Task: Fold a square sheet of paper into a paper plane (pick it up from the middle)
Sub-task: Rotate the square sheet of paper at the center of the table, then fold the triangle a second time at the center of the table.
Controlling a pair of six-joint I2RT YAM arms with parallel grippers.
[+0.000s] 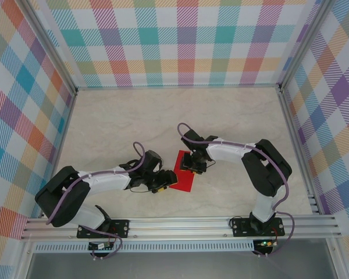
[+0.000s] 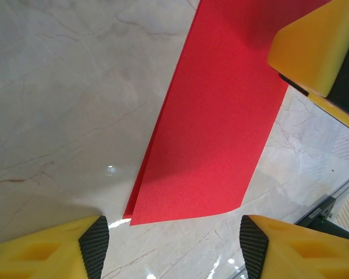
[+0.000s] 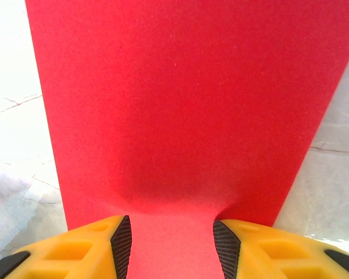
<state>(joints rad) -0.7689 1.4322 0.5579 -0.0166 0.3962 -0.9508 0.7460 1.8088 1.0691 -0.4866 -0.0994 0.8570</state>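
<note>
Progress looks early, by my reading; the square sheet of paper [image 1: 184, 179] [image 2: 215, 128] [image 3: 186, 99] lies as a long red strip rather than a square, and in the left wrist view a second layer peeps out along its far-side edge, so I judge one half fold to be done; no slanted nose folds, no centre crease standing up and no wings can be seen, so most of the paper plane is left to make. Left gripper [image 1: 164, 185] [image 2: 174, 244] stands with its jaws wide apart and nothing between the pads; the strip's near end lies flat on the marble table [image 2: 64, 87] just ahead of the gap. Right gripper [image 1: 193, 167] [image 3: 170, 244] has its jaws partly apart, set down astride the strip; the paper runs between the pads and ahead of them, and it humps up into a shadowed ridge just in front of the gap; the pads have not met on it, and I cannot tell whether they have any hold. One of its fingers [image 2: 314, 46] covers the strip's far corner in the left wrist view; from above, both grippers hide much of the paper, so its full outline and the crease itself are hard to make out.
</note>
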